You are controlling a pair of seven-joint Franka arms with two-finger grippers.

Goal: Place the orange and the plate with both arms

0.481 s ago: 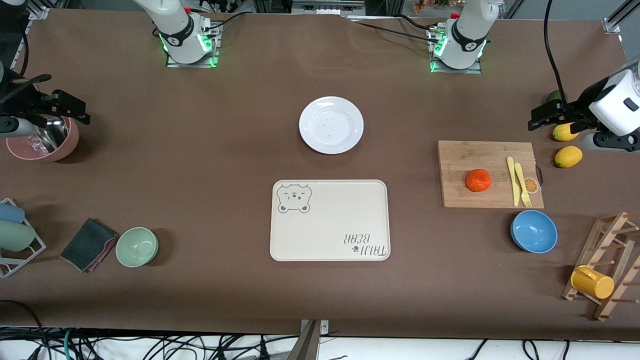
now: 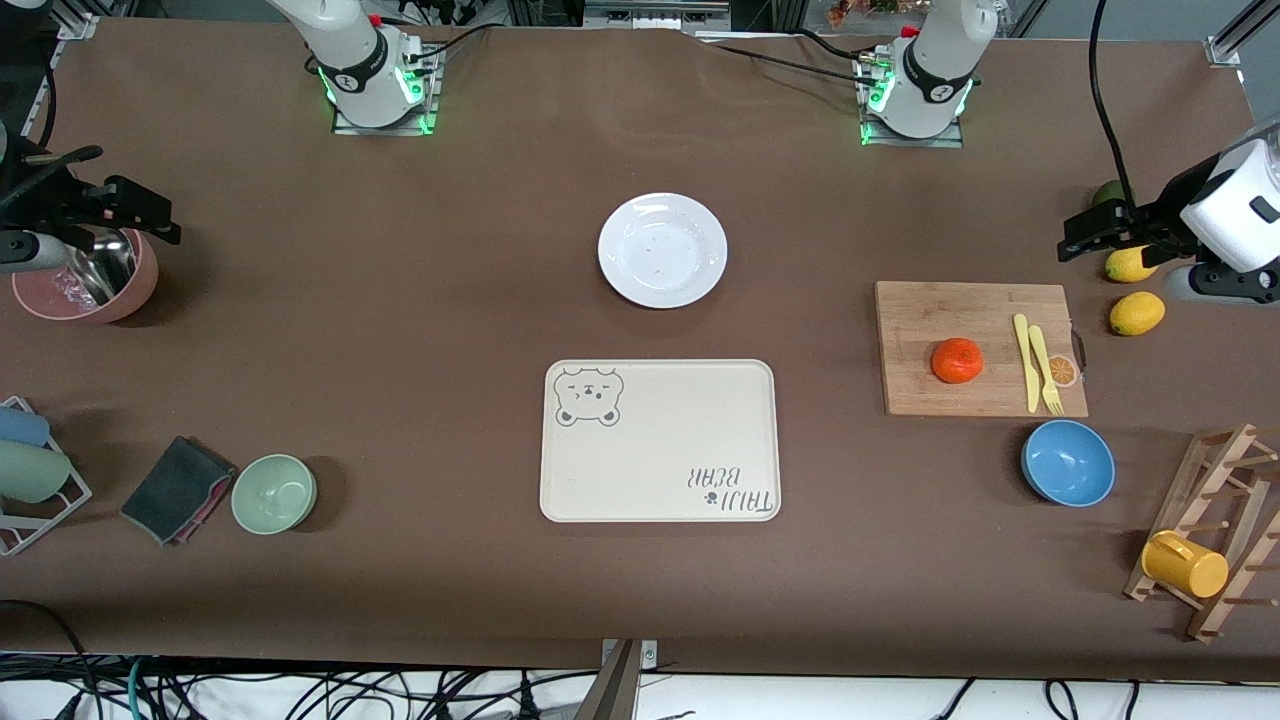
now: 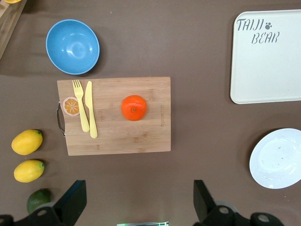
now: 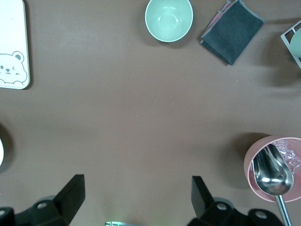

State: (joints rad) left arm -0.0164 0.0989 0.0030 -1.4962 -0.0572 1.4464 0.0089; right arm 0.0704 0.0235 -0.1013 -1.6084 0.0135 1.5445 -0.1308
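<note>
1. Both arms stayed in place; objects unmoved.
2. Left gripper (image 2: 1085, 235) up over lemons (image 2: 1136, 313), fingers apart, empty.
3. Right gripper (image 2: 140, 215) over pink bowl (image 2: 85, 285), fingers apart, empty.
4. Orange (image 2: 957, 360) on cutting board (image 2: 980, 349).
5. Plate (image 2: 662, 249) on tabletop (image 2: 400, 350), farther than tray (image 2: 660, 441).

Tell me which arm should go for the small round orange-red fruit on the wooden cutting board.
Left. The left gripper, open, hangs at the same end of the table as the wooden cutting board holding the small round orange. The right gripper, also open, hangs over the pink bowl at its own end.
</note>
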